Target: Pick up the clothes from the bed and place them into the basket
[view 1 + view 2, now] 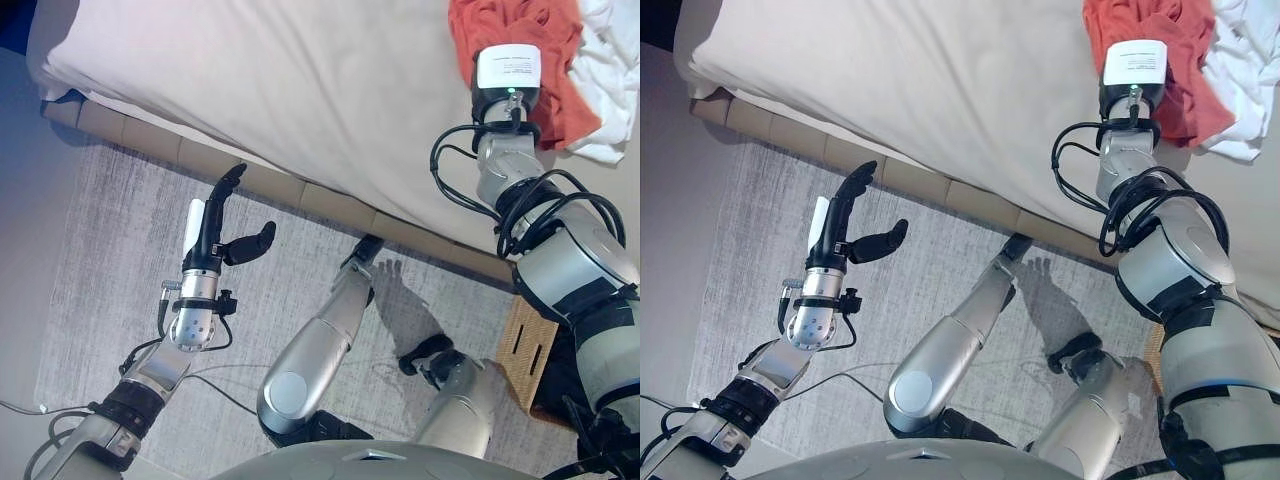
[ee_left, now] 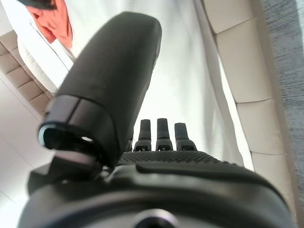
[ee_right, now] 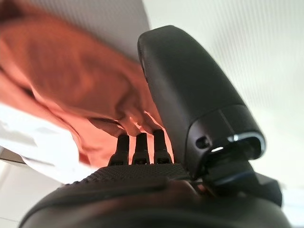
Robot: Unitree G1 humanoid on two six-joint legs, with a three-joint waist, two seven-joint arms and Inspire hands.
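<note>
An orange cloth (image 1: pixel 562 100) lies crumpled on the bed (image 1: pixel 300 90) at its far right, with a white cloth (image 1: pixel 612 60) beside it. My right arm reaches over the mattress to the orange cloth. In the right wrist view my right hand (image 3: pixel 190 104) has straight fingers (image 3: pixel 137 145) whose tips touch the orange cloth (image 3: pixel 71 80), with the white cloth (image 3: pixel 38 137) just past it. My left hand (image 1: pixel 215 235) is open and empty, held above the rug near the bed's padded edge. A tan woven basket (image 1: pixel 525 350) stands on the floor at the lower right, partly hidden behind my right arm.
The bed's beige padded frame (image 1: pixel 290 190) runs slantwise between the mattress and a grey rug (image 1: pixel 110 260). Bare floor (image 1: pixel 30 200) lies to the left of the rug.
</note>
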